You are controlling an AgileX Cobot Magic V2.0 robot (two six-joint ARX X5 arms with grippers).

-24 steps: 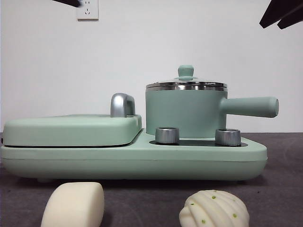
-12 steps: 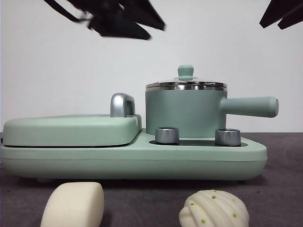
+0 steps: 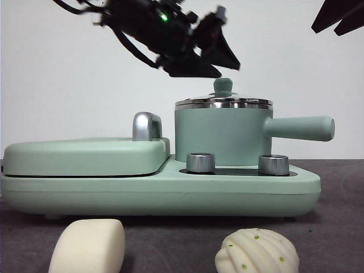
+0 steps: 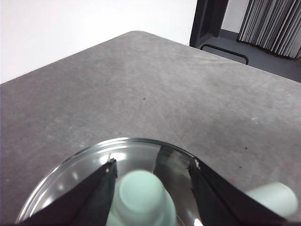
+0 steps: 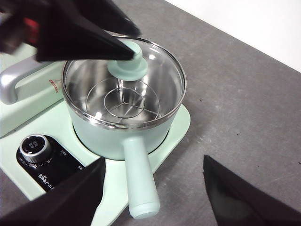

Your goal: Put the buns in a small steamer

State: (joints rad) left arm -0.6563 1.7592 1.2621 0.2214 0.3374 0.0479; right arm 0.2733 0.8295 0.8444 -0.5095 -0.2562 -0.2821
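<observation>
Nearest the camera, at the bottom edge of the front frame, sit the two buns on the dark grey bench [image 3: 341, 227]: a smooth cream rounded-rectangular bun [image 3: 89, 245] lower left, and a domed ridged bun with little green specks [image 3: 257, 251] lower right, well apart from each other.

Behind them the long mint-green cooker base [image 3: 170, 193] runs across the middle. Two steel knobs [image 3: 201, 162] sit on its black control panel, and in the right wrist view there's small white writing by the knob, too tiny to read. A flat mint-green hinged plate [image 3: 85, 156] with a chrome handle [image 3: 147, 125] fills the left half.

On the right half stands the small mint-green cylindrical steamer pot [image 3: 219, 135] with steel rim, its straight green side handle [image 3: 298, 128] pointing right, and its glass lid with green knob [image 3: 223, 86] on top. A wire rack shows through the glass.

The left pincer [image 3: 224, 63] hangs just above that knob, jaws apart on either side of it, not touching it. The right pincer [image 5: 153, 169] is up in the top right corner, spread wide and empty.
</observation>
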